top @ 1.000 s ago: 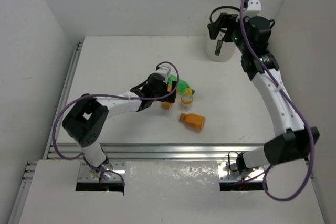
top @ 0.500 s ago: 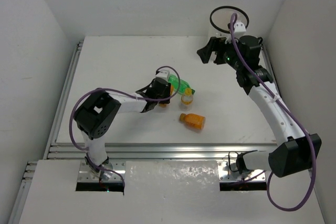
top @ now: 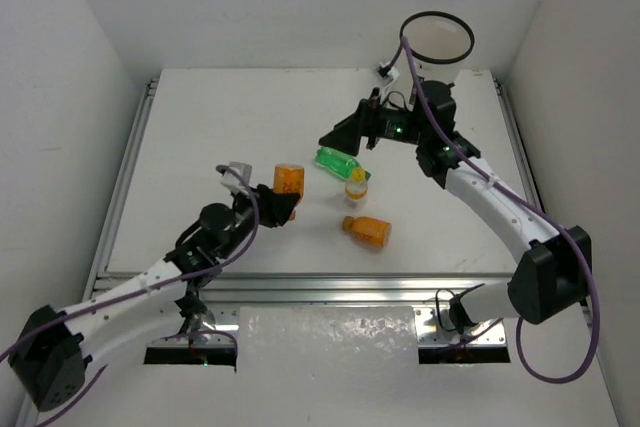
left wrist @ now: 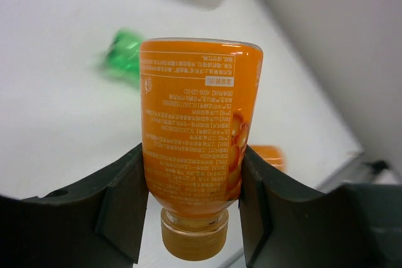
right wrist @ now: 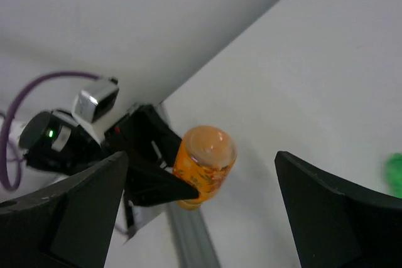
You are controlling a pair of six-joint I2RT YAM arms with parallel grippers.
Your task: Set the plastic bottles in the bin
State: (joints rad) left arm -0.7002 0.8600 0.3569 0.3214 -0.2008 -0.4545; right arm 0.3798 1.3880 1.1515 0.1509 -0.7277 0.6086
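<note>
My left gripper (top: 278, 203) is shut on an orange plastic bottle (top: 289, 180), held off the table with its cap end toward the wrist. In the left wrist view both pads press the sides of this orange bottle (left wrist: 198, 130). A green bottle (top: 337, 160), a clear bottle with a yellow cap (top: 356, 187) and a second orange bottle (top: 367, 231) lie mid-table. My right gripper (top: 335, 137) hangs open just above the green bottle, nothing between its fingers (right wrist: 339, 218). The white bin (top: 437, 43) with a black rim stands at the far right.
Grey walls close the table on the left, back and right. An aluminium rail (top: 300, 287) runs along the near edge. The right arm's purple cable (top: 410, 77) loops in front of the bin.
My left arm has closed on the orange bottle and pulled back toward the near left, lifting it. My right arm swung from the bin down to the bottles at mid-table, still open.
</note>
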